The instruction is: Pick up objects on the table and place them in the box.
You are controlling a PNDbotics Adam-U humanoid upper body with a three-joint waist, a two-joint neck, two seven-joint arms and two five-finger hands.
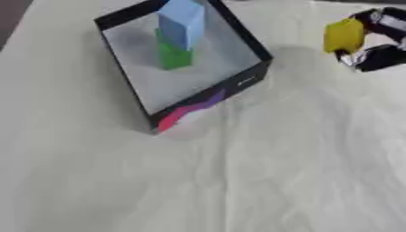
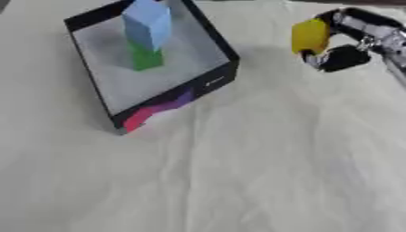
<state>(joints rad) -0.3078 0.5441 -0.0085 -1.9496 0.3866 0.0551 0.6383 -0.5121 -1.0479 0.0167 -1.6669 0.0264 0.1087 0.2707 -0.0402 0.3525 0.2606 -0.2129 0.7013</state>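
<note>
The right hand [image 2: 342, 41] is coming in from the upper right with its fingers curled round a yellow block [image 2: 309, 36], holding it above the bench [image 2: 262, 172] and to the right of the box [image 1: 242, 86]. Part of the hand is running off the picture's edge. Inside the black-walled box a light blue block [image 1: 182, 22] is leaning over a green block [image 1: 174, 55], hiding much of it. The blue block's top is cut off. The left hand is showing nowhere.

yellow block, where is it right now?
The yellow block is held in the right hand at the upper right of both eye views, above the cloth and to the right of the box, not yet inside it.
</note>
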